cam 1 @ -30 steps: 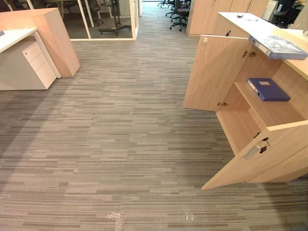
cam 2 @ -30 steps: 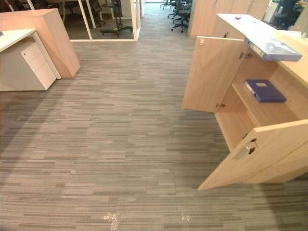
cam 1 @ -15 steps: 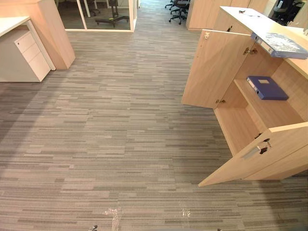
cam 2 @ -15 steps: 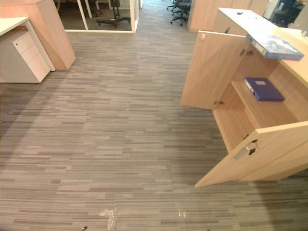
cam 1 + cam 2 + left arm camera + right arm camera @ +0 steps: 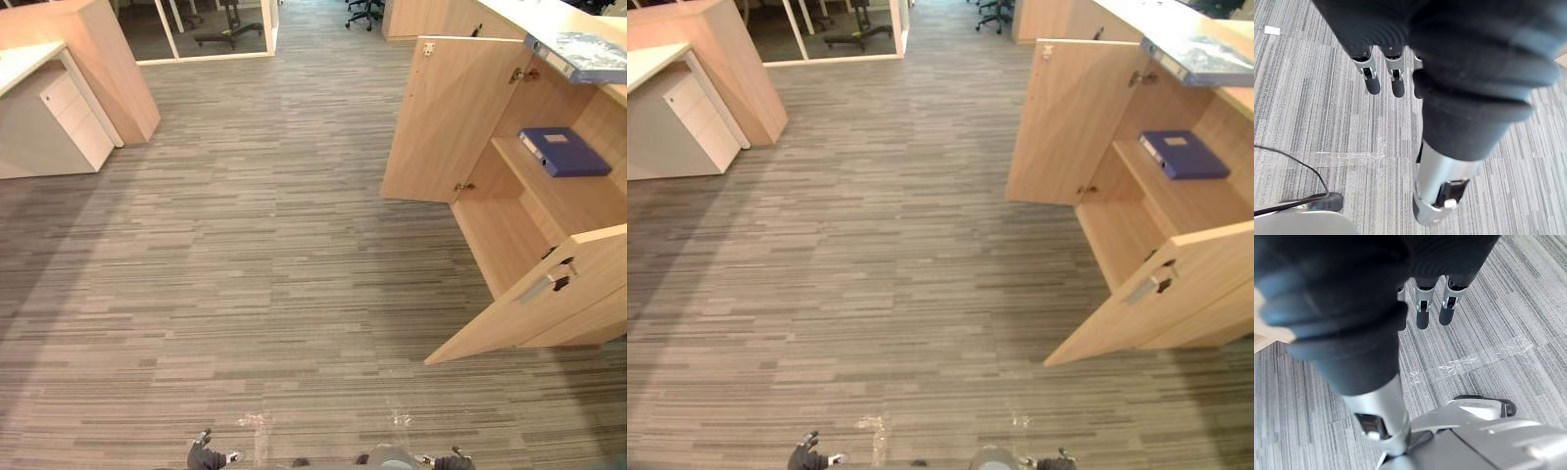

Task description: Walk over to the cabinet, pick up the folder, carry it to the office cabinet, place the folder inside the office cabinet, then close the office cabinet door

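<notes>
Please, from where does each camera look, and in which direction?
Left eye: on the head, looking down at the carpet and the open cabinet.
Right eye: the same scene, from slightly to the right.
Left wrist: along the left hand, fingers straight, down at the carpet.
Right wrist: along the right hand, likewise.
Both wrist views show tape on the carpet.

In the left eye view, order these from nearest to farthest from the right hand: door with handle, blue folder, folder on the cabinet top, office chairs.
From the right hand, low right:
1. Door with handle, right, swung open.
2. Blue folder, on the inner shelf.
3. Folder on the cabinet top, upper right.
4. Office chairs, far up the aisle.
</notes>
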